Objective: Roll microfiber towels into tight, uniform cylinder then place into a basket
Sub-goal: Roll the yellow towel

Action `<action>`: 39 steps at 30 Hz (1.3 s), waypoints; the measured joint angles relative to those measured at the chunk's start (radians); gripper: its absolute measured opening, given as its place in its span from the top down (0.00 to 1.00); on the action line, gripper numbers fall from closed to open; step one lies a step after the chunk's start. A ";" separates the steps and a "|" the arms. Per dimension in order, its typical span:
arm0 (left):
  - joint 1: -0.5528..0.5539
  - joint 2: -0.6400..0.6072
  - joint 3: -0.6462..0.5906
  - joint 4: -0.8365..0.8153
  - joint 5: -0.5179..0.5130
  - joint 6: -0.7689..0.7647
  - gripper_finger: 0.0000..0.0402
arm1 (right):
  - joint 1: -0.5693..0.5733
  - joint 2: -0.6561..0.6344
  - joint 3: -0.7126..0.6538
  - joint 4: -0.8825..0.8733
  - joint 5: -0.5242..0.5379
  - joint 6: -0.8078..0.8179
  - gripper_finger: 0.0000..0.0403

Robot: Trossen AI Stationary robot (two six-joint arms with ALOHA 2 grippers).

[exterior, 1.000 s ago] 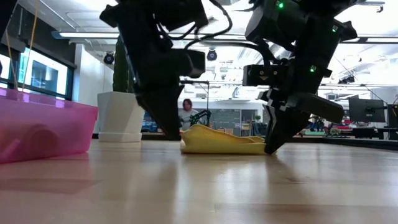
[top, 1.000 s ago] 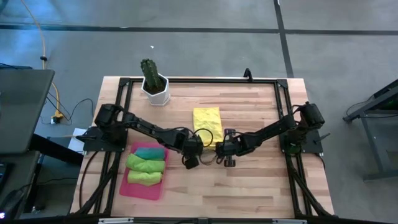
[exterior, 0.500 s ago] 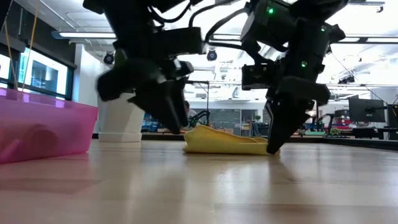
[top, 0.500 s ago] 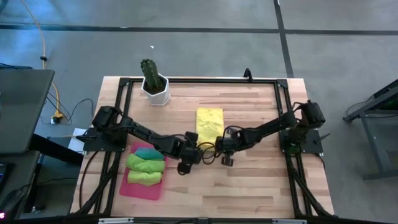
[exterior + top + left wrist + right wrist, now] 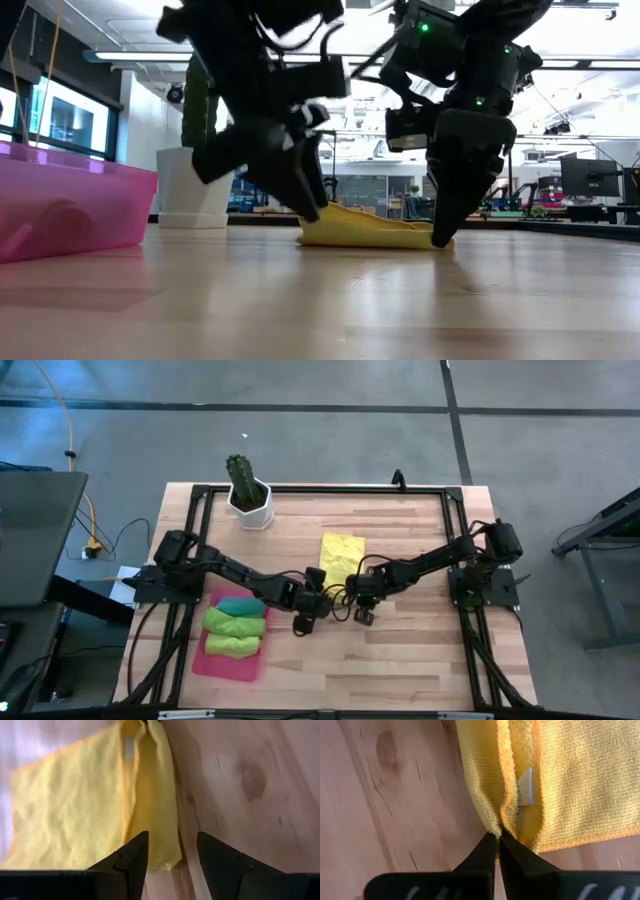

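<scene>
A yellow towel (image 5: 342,549) lies on the table's middle with its near edge folded up into a narrow roll (image 5: 152,795). My right gripper (image 5: 498,836) is shut on that roll at the towel's near right corner. My left gripper (image 5: 172,837) is open at the near left corner, and the roll's end (image 5: 165,855) lies between its fingers; whether they touch it I cannot tell. The pink basket (image 5: 205,665) sits at the near left, holding a teal towel (image 5: 238,606) and two green rolled towels (image 5: 232,635). My right gripper pinches the folded near edge of the yellow towel (image 5: 496,822) between its two fingers, near the corner beside a white tag. The fingers slant down from the table's right side. Several layers are gathered in the pinch. The rest of the towel lies flat on the table (image 5: 370,230).
A white pot with a cactus (image 5: 248,500) stands at the far left. A black frame (image 5: 330,488) runs round the table's edges. Bare wood (image 5: 400,650) stretches between the grippers and the near edge. The room beyond shows in the low view.
My left gripper has rolled about its wrist and opened, so its two fingers now stand apart at the towel's near left corner. My right gripper, still shut, has turned and edged toward the towel. The yellow towel has shifted a little toward the table's right and turned slightly.
</scene>
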 joint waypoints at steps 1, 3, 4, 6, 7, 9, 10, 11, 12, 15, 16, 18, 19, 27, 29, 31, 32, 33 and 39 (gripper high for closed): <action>0.006 0.007 0.000 -0.001 0.012 0.012 0.61 | 0.000 -0.005 0.000 0.000 -0.002 0.000 1.00; 0.016 0.023 0.000 -0.006 0.019 0.029 0.61 | 0.001 -0.015 -0.001 -0.007 -0.004 0.001 1.00; 0.021 0.028 0.000 -0.004 0.012 0.036 0.61 | 0.001 -0.020 -0.002 -0.010 -0.005 0.000 1.00; 0.031 0.029 0.000 -0.005 0.005 0.043 0.61 | 0.001 -0.025 -0.002 -0.007 -0.009 0.000 1.00; 0.036 0.028 0.000 0.000 0.012 0.043 0.61 | 0.001 -0.026 -0.002 -0.006 -0.013 0.000 1.00; 0.048 0.028 0.000 0.004 0.046 0.043 0.61 | 0.001 -0.027 -0.002 -0.006 -0.015 -0.004 1.00; 0.053 0.028 0.000 0.010 0.058 0.047 0.61 | 0.001 -0.027 -0.002 -0.006 -0.015 -0.004 1.00; 0.058 0.028 0.000 0.017 0.067 0.051 0.61 | 0.001 -0.027 -0.002 -0.005 -0.015 -0.004 1.00; 0.064 0.028 0.000 0.019 0.081 0.057 0.61 | 0.001 -0.027 -0.002 -0.004 -0.015 -0.004 1.00; 0.078 0.035 0.000 0.026 0.140 0.054 0.61 | 0.001 -0.027 -0.002 -0.002 -0.015 -0.003 1.00; 0.081 0.038 0.000 0.025 0.157 0.048 0.61 | 0.001 -0.027 -0.002 -0.001 -0.014 -0.003 1.00; 0.083 0.048 0.001 0.028 0.170 0.038 0.61 | 0.001 -0.028 -0.002 -0.001 -0.014 -0.003 1.00; 0.083 0.055 0.001 0.036 0.169 0.035 0.61 | 0.001 -0.028 -0.002 0.000 -0.014 -0.003 1.00; 0.082 0.067 0.002 0.030 0.200 -0.122 0.70 | 0.000 -0.028 -0.002 0.010 -0.011 -0.003 1.00; 0.081 0.067 0.002 0.023 0.217 -0.186 0.77 | 0.001 -0.028 -0.002 0.010 -0.010 -0.003 1.00; 0.079 0.066 0.003 0.011 0.241 -0.280 0.84 | 0.001 -0.028 -0.002 0.009 -0.012 -0.005 1.00; 0.077 0.063 0.003 0.002 0.263 -0.333 0.88 | 0.001 -0.028 -0.002 0.010 -0.018 -0.007 1.00; 0.076 0.061 0.003 -0.003 0.295 -0.386 0.91 | 0.000 -0.028 -0.001 0.012 -0.033 -0.009 1.00; 0.078 0.056 0.002 -0.002 0.523 -0.633 0.97 | -0.005 -0.028 0.000 0.050 -0.163 -0.002 1.00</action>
